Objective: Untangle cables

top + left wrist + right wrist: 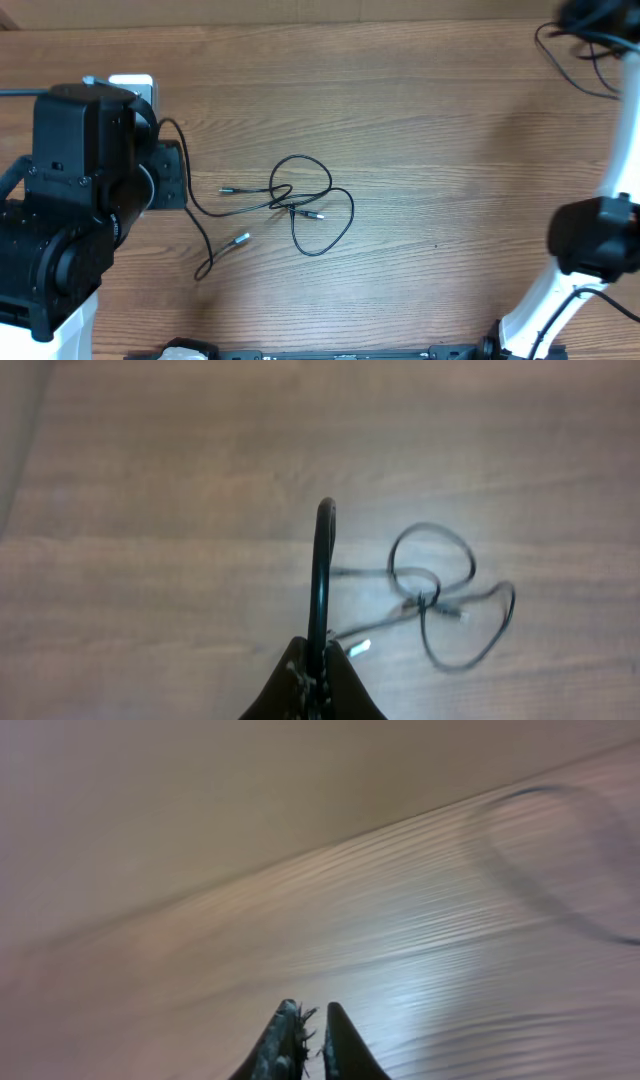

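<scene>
A tangle of thin black cables [300, 200] with silvery plug tips lies in loops on the wooden table's middle; it also shows in the left wrist view [440, 595]. One slender cable [195, 215] runs from the tangle's left side in an arc to my left gripper [165, 170]. In the left wrist view that gripper [322, 655] is shut on this cable [322, 560], which rises from between the jaws as a narrow loop. A plug tip [360, 648] lies just right of the jaws. My right gripper [312, 1015] is shut and empty above bare table, far from the tangle.
A white object [135, 85] sits behind the left arm at the table's back left. A loose black cable lies looped at the back right. The right arm [595, 235] stands at the right edge. A dark rail [340, 354] runs along the front edge.
</scene>
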Controlling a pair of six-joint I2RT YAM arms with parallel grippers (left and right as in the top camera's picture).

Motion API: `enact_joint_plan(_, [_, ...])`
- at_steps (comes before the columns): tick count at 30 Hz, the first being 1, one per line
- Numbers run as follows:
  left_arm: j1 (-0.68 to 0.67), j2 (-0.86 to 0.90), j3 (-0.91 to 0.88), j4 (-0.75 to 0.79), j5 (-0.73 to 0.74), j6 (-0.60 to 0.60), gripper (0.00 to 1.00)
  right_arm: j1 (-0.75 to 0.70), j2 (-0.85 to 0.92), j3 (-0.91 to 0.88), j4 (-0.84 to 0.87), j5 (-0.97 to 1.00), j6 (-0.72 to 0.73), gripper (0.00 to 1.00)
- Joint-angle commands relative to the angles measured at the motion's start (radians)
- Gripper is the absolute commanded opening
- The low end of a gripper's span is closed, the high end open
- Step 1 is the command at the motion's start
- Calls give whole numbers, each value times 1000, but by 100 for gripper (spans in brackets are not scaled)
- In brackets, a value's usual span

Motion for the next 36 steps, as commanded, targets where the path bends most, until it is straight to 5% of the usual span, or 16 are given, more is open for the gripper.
enact_joint_plan(1, [-6,-4,6,74,-53,4,4,143,-16,6,-33,-35,3,10])
enact_joint_plan(12, [192,12,6,352,-136,3,4,486,-16,6,-201,-35,30,25])
enact_joint_plan(20, [370,79,6,391,-64,13,4,638,-16,2,-366,-34,16,54])
enact_joint_plan(31, [377,122,6,419,10,19,4,866,-10,-158,-393,-36,-280,55])
enact_joint_plan(36, [377,123,6,417,11,27,4,961,-10,-389,-297,-35,-588,56])
